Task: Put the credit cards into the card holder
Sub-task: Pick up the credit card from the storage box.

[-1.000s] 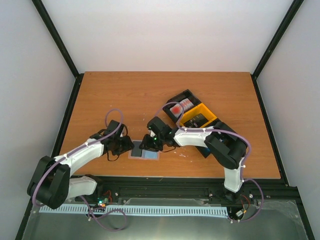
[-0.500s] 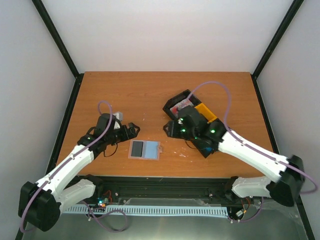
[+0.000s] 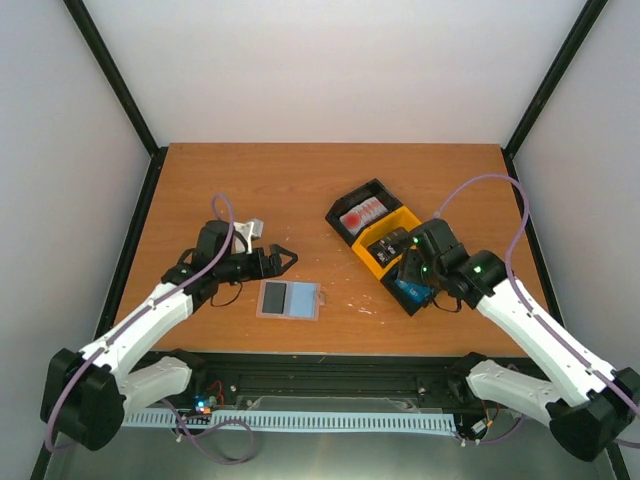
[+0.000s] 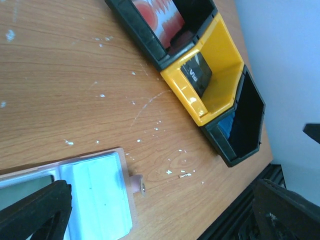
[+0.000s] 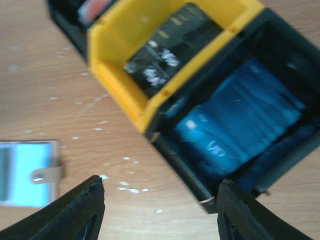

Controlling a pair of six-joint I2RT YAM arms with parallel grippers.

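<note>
The card holder (image 3: 289, 299) lies open and flat near the table's front, with a dark pocket on its left and a pale bluish one on its right (image 4: 95, 195). Red credit cards (image 3: 362, 213) fill the tray's far black bin. Blue credit cards (image 5: 240, 130) lie in the near black bin. My left gripper (image 3: 283, 257) hovers open just up-left of the holder, nothing between its fingers (image 4: 35, 210). My right gripper (image 5: 162, 210) is open and empty over the near bin's edge, beside the blue cards (image 3: 410, 292).
The black-and-yellow tray (image 3: 368, 258) sits slanted at centre right; its yellow middle bin (image 5: 115, 65) holds black cards (image 4: 197, 75). White flecks dot the wood between holder and tray. The holder's snap tab (image 4: 136, 184) points toward the tray.
Both grippers have left the card holder and opened. The left arm has drawn back up. The right arm has swung right to the tray's near bin.
</note>
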